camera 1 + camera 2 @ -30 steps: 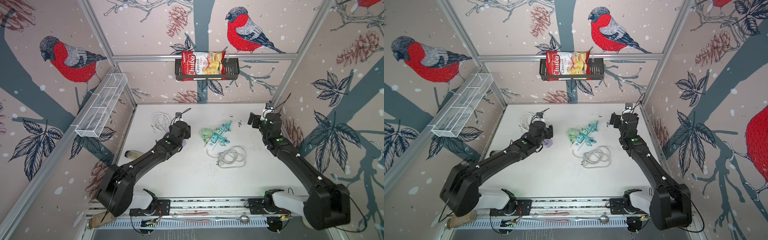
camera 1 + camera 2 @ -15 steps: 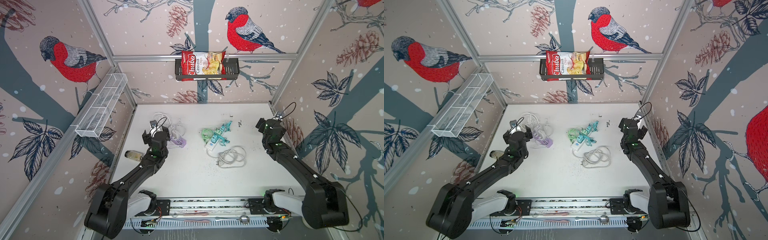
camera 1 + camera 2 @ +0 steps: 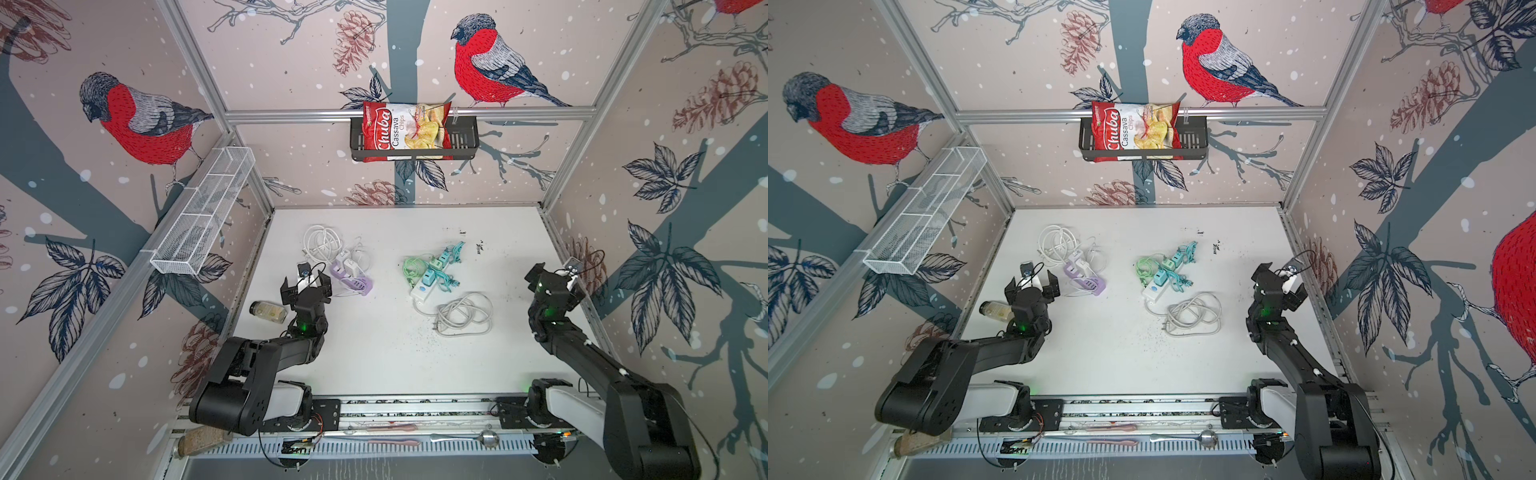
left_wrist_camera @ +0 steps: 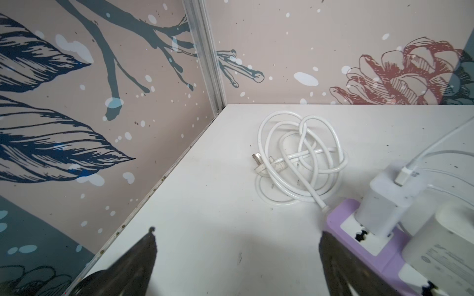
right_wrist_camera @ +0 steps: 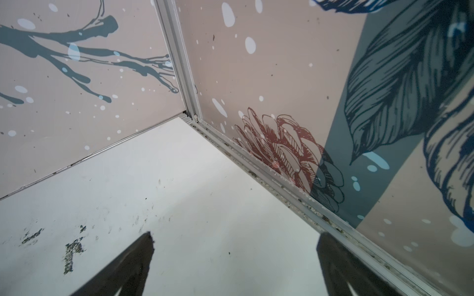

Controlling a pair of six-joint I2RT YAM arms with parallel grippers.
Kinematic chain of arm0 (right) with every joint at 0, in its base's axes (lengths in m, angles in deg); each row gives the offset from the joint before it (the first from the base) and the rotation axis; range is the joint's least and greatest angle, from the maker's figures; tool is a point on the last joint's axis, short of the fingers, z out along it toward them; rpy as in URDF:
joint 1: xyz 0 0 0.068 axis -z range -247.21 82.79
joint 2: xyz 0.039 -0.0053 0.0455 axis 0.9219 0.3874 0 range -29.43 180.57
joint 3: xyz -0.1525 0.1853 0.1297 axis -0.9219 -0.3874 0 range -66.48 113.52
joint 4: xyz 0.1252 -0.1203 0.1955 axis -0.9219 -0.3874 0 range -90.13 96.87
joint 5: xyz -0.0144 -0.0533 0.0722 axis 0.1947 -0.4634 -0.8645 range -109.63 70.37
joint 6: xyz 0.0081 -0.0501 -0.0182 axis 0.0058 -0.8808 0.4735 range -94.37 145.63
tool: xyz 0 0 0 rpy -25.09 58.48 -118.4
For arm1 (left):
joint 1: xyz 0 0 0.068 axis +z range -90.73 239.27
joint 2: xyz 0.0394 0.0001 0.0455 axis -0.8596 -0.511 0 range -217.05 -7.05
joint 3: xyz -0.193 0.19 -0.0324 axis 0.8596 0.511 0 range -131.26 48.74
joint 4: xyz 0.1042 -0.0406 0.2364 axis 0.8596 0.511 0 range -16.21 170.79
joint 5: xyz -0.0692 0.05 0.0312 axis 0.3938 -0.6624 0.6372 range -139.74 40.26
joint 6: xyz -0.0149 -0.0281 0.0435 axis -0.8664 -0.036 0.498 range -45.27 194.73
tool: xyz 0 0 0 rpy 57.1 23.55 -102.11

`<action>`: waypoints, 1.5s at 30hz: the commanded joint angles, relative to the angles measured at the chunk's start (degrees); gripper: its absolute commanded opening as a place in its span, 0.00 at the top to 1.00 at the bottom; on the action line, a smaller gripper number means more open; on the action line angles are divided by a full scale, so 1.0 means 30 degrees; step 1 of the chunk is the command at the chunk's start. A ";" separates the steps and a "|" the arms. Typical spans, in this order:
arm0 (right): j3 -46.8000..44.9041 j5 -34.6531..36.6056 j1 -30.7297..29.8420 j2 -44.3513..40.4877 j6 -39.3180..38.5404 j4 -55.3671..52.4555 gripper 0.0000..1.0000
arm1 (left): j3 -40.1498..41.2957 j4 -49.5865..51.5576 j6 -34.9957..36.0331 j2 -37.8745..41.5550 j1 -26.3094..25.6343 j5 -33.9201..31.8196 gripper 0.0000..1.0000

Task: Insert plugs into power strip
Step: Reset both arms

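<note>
Checking stage, by judgement: 2 white boxy charger plugs [image 4: 382, 205] stand seated in the lilac plastic power strip [image 4: 343, 212]. Teal and mint-green boxy charger plugs [image 3: 430, 274] sit clustered on the white power strip with blue switch [image 3: 424, 287], their seating too small to confirm. Left gripper [image 3: 306, 284]: fingers wide, empty, just beside the lilac strip. Right gripper [image 3: 555, 280]: fingers wide, empty, near the aluminium wall rail [image 5: 282, 184]. Next move: probably none, or pressing any loose plug straight down. Room: bare white tabletop [image 3: 374, 353] in front; the coiled grey-white cord [image 3: 463, 318] and the small clear jar [image 3: 268, 311] limit sweeps.
</note>
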 commanded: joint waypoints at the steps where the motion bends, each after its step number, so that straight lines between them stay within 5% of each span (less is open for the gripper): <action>1: -0.1351 -0.1184 0.0123 -0.0278 -0.0883 0.4159 0.00 | 0.0542 -0.4274 0.0534 -0.0770 0.0063 0.1136 0.03; 7: -0.2770 -0.2690 0.0356 0.2480 -0.1448 0.9074 0.00 | 0.1227 -0.9208 0.1400 -0.3684 -0.0095 0.1722 0.03; 20: -0.3858 -0.9350 -0.0551 0.9133 -0.5000 1.8243 0.00 | 0.2962 -1.2848 0.1148 -0.4526 -0.0112 0.1886 0.03; 23: -0.3726 -0.7484 -0.0490 0.8222 -0.4003 1.6461 0.00 | 0.2852 -1.4004 0.1368 -0.5731 -0.0061 0.2424 0.02; 45: -0.2223 -0.6282 -0.0816 0.8504 -0.3934 1.4122 0.00 | 0.3066 -1.4156 0.1203 -0.5688 -0.0042 0.2150 0.02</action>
